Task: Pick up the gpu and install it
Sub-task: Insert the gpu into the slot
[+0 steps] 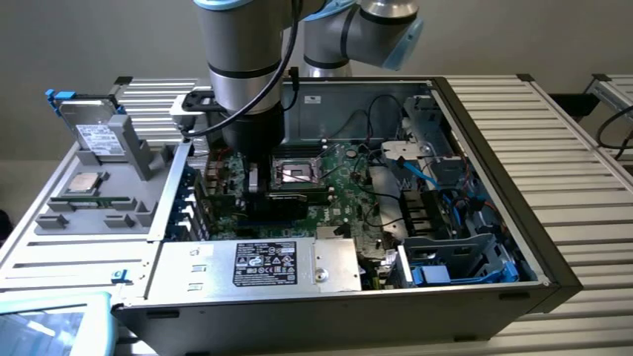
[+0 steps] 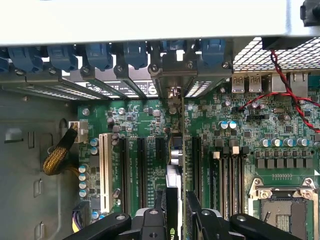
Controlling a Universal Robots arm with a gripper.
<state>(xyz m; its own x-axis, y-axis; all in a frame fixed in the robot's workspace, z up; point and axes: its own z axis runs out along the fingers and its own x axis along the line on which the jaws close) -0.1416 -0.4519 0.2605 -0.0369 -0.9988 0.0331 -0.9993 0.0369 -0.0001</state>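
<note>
The gripper (image 2: pixel 176 214) is hanging inside the open computer case (image 1: pixel 514 222), and its jaws are clamping the gpu (image 2: pixel 173 192) from both faces. The gpu is standing on edge over the green motherboard (image 2: pixel 150 120), lying in line with the black expansion slots (image 2: pixel 141 170), one end pointing at the case's rear slot openings. In the exterior view, a silver hard drive (image 1: pixel 99 137) is sitting at ten o'clock from the case.

Ribbed metal table (image 1: pixel 539 126) bears an open computer case (image 1: pixel 346 311) and grey tray (image 1: pixel 99 219).
</note>
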